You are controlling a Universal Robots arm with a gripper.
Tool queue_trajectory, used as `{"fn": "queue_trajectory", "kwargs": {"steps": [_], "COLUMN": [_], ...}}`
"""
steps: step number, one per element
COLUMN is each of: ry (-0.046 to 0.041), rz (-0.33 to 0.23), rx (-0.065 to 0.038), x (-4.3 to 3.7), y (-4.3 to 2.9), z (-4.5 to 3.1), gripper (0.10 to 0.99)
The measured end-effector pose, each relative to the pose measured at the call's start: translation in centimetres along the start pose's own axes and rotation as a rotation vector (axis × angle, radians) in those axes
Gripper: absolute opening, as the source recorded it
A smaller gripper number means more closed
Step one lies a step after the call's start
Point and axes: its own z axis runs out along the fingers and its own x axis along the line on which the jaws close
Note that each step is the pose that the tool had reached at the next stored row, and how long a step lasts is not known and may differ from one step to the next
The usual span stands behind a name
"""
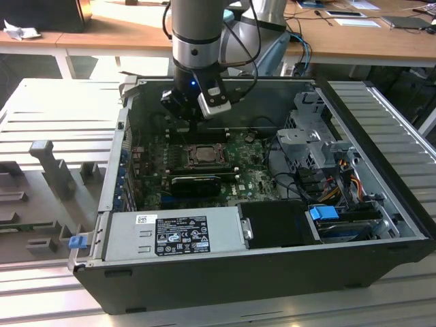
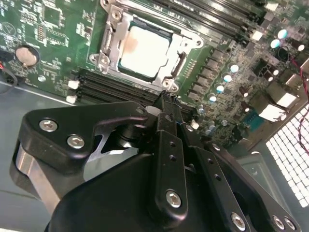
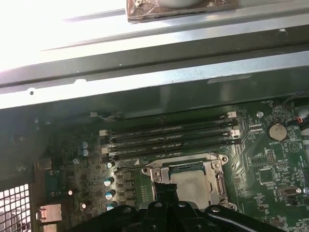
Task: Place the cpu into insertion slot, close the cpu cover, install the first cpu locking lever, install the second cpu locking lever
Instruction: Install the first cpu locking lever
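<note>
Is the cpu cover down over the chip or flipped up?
Down: in the second wrist view the cpu cover lies flat, framing the pale cpu. Latched or not, cannot tell.

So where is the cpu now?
The cpu lies in the insertion slot on the green board, mid-case in the exterior view; in the first wrist view, long memory slots run beside it.

From my station I saw wooden desks running across the top of the exterior view, with bright light washing out their upper-left stretch. A crumpled white paper lay at the far upper left, and flat sheets at the upper right. Below, a pale grey ribbed bench filled the left side and lower edge, with grey blocks standing at mid-left.
</note>
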Motion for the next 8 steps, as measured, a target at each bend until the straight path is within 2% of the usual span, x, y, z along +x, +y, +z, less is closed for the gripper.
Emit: {"fn": "queue_trajectory", "kwargs": {"steps": [1,2,4,6,7,8], "ry": [0.0014,0.0059,0.0096,0.0124,0.0129,0.0130], "rz": [-0.010,-0.043,-0.085,-0.111,-0.116,-0.118], "rx": [-0.001,0.000,0.003,0.011,0.012,0.012], "x": [0.14,0.16,0.16,0.21,0.42,1.03], "y": [-0.03,-0.04,-0.05,-0.06,-0.11,-0.22], "z": [0.02,0.04,0.08,0.10,0.21,0.37], "gripper": [0.106,0.106,0.106,0.106,0.106,0.106]}}
